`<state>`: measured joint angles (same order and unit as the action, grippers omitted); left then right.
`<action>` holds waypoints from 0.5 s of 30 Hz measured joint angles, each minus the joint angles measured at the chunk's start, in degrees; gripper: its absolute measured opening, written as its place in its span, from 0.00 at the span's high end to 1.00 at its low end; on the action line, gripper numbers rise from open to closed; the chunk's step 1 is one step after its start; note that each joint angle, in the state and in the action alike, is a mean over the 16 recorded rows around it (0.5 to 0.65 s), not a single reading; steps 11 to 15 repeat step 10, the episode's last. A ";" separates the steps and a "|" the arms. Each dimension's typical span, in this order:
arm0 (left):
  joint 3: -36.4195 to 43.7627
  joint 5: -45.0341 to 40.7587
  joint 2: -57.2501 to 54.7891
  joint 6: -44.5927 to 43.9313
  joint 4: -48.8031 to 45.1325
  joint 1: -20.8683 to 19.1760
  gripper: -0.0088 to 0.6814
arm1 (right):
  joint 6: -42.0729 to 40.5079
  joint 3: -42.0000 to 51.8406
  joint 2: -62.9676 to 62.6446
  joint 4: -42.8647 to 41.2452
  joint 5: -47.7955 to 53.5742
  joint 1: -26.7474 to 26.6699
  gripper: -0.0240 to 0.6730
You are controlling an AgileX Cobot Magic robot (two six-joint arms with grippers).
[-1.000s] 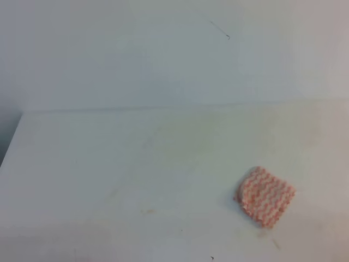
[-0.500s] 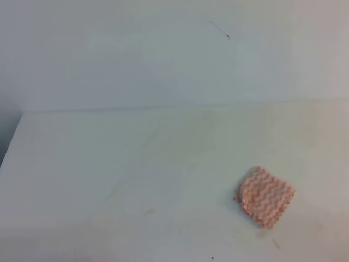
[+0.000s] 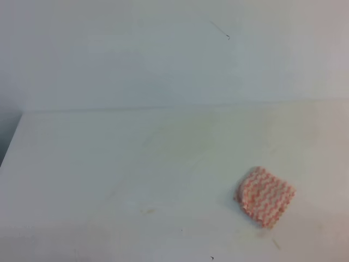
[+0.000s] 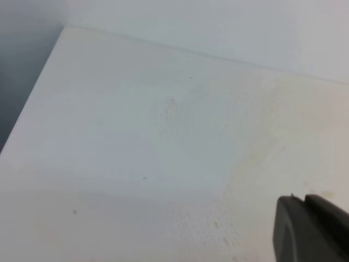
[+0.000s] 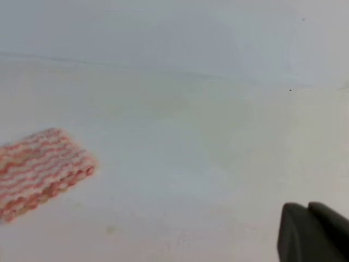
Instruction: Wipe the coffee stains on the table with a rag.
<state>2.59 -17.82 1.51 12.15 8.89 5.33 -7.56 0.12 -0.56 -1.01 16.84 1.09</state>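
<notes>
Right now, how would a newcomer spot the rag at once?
Start from the wide white table below the pale wall. Look toward its near right part: the rag lies there flat, alone. It is a small squarish knitted cloth with pink-and-white zigzag stripes, the only coloured thing there.

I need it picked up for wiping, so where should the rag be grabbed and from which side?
Probably pinch the rag at its middle, coming straight down from above. It lies flat on the table with nothing beside it, so no edge stands up to catch from the side.

High view looking down across the table [image 3: 109, 164] toward the far wall; wrist views lower, nearer, sharing that tabletop.
</notes>
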 joint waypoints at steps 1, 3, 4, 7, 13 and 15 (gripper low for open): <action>0.00 0.00 0.00 0.00 0.00 0.00 0.99 | 0.00 0.00 0.01 0.00 0.00 0.00 0.97; 0.00 0.00 0.00 0.00 0.00 0.00 0.99 | 0.00 0.00 0.02 0.00 0.00 0.00 0.97; 0.00 0.00 0.00 0.00 0.00 0.00 0.99 | 0.00 0.00 0.03 0.00 0.00 0.00 0.97; 0.00 0.00 0.00 0.00 0.00 0.00 0.99 | 0.00 0.00 0.04 0.00 0.00 0.00 0.97; 0.00 0.00 0.00 0.00 0.00 0.00 0.99 | 0.00 0.00 0.07 0.00 0.00 0.00 0.97; 0.00 0.00 0.00 0.00 0.00 0.00 0.99 | 0.00 0.00 0.07 0.00 0.00 0.00 0.97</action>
